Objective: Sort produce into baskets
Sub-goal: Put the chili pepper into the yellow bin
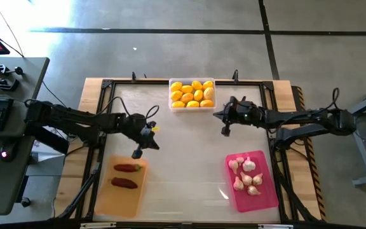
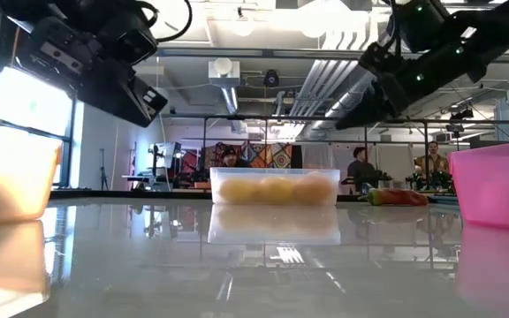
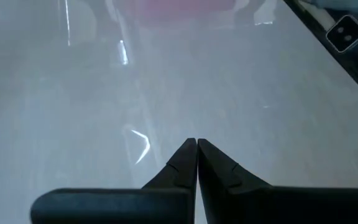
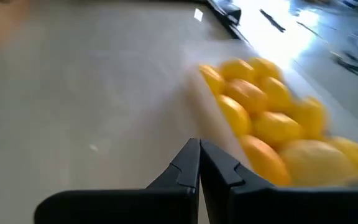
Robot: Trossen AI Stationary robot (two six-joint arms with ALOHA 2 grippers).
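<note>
Overhead arrangement of the counter (image 1: 183,172), a pale glossy surface framed in wood. At the middle of the far edge stands the clear tray (image 1: 192,108), filled with yellow-orange lemons (image 1: 192,94); the low view shows the same tray (image 2: 275,185) from the side, the fruit visible through its wall. At the near left corner lies the orange tray (image 1: 121,187), holding two dark red chili peppers (image 1: 126,175), one just behind the other, apart. At the near right corner lies the pink tray (image 1: 265,194), holding a cluster of whitish garlic bulbs (image 1: 246,175).

The left gripper (image 1: 136,153) hangs above the counter just past the far edge of the orange tray, over bare surface. Its fingers (image 3: 182,163) are clenched tip to tip and empty, as the left wrist view shows, with only the shiny counter beneath.

The right gripper (image 1: 224,131) hangs above the counter just beside the right end of the clear tray, toward the centre. Its fingers (image 4: 185,165) are likewise pressed together and empty; the right wrist view shows the lemons (image 4: 272,124) close ahead of the tips.

In the room beyond the counter, the low view shows a person (image 2: 358,168) seated at a distant bench.
</note>
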